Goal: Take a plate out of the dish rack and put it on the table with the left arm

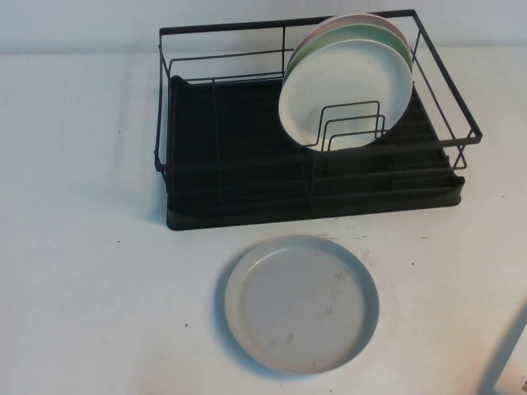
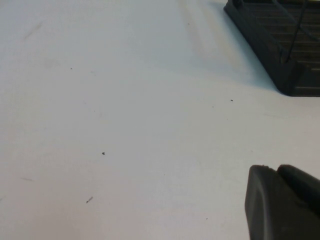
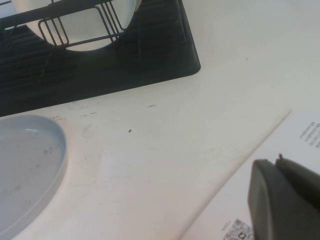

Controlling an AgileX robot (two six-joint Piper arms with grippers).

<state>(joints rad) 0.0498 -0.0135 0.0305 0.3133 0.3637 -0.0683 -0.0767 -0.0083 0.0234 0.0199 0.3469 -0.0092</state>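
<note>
Left hand (image 2: pixel 282 202) pressed together over bare table (image 2: pixel 125 125), right hand (image 3: pixel 285 200) unreadable; plate (image 1: pixel 301 304) clears rack (image 1: pixel 313 193).

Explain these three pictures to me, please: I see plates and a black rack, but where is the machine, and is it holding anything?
A two-armed robot took these. The big picture looks down from a raised camera on the robot; the other two come from cameras on its wrists.

On the white table stands a black wire dish rack with a cream-white plate upright in it, and a mint-green plate and a pink plate behind. A pale grey plate lies flat on the table in front of the rack.

The dark shape in each wrist picture is part of that arm's own gripper. The left gripper is shut, over bare table beside the rack, holding nothing. The right gripper hangs over a printed paper, nothing visibly in it.
</note>
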